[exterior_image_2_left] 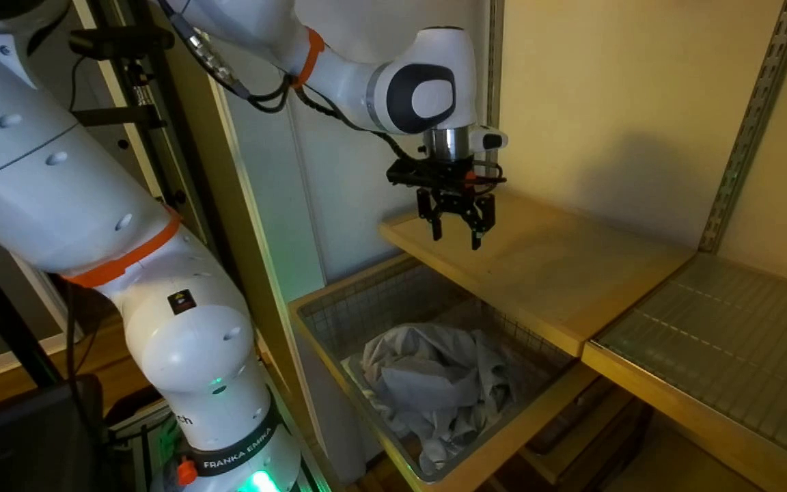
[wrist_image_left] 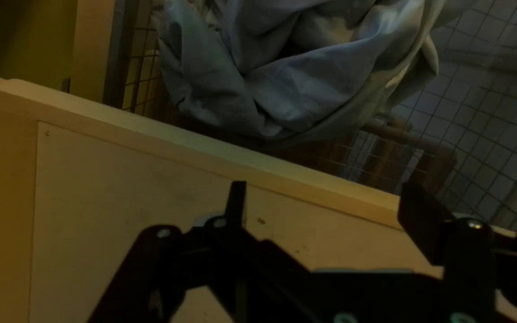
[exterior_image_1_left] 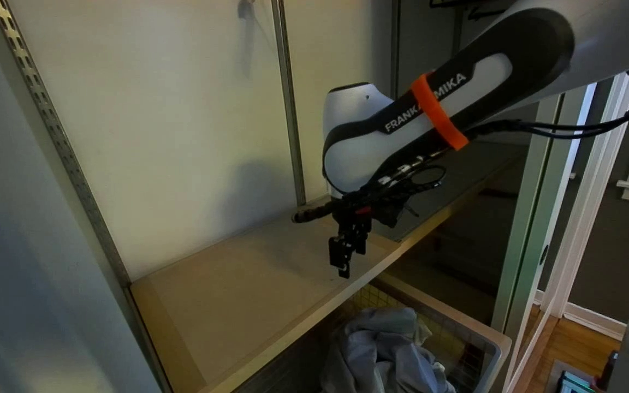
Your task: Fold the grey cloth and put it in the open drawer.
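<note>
The grey cloth [exterior_image_2_left: 427, 383] lies crumpled in a loose heap inside the open drawer [exterior_image_2_left: 516, 436], a wire basket with a wooden rim. In an exterior view the cloth [exterior_image_1_left: 383, 349] also shows in the drawer [exterior_image_1_left: 445, 314], partly cut off by the picture's bottom edge. My gripper [exterior_image_2_left: 457, 240] points down above the wooden shelf, higher than the cloth and set back from it. The gripper [exterior_image_1_left: 350, 262] looks empty. In the wrist view its two fingers [wrist_image_left: 323, 193] stand wide apart with only shelf between them, and the cloth [wrist_image_left: 303, 80] is beyond the shelf edge.
A wooden shelf [exterior_image_2_left: 557, 266] overhangs the back part of the drawer; its front edge [wrist_image_left: 186, 143] lies between gripper and cloth. A ribbed glass-like shelf [exterior_image_2_left: 728, 335] adjoins it. A pale back wall [exterior_image_1_left: 172, 125] with metal rails stands behind. A white side panel [exterior_image_2_left: 339, 205] borders the drawer.
</note>
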Tool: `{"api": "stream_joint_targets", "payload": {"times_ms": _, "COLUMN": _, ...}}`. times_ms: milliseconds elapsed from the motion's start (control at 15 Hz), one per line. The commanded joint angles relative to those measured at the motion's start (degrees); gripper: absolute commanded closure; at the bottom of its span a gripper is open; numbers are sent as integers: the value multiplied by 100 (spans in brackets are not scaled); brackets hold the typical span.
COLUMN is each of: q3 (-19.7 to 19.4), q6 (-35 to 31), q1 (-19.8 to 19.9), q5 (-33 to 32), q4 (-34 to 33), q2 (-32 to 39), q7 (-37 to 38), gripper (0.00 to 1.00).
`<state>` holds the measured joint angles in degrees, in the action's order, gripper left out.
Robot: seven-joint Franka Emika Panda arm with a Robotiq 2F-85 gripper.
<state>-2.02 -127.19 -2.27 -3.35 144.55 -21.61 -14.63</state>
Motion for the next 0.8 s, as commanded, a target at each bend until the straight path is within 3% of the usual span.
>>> {"api": "stream_joint_targets", "payload": {"times_ms": 0, "q3": 40, "q6": 585, "q1": -23, "q5": -22, "q4": -173, "q2": -478, "q7": -23, "gripper": 0}}
{"api": "stream_joint_targets", "payload": {"times_ms": 267, "q3": 123, "q6": 1095, "q1": -13, "q5": -104, "q4": -486, "q2": -850, "q7": 91, "gripper": 0}}
{"api": "stream_joint_targets", "payload": {"times_ms": 733, "q3": 55, "q6": 952, "q1": -37, "q5": -15, "q4": -545, "q2": -721, "q7": 12, "gripper": 0}}
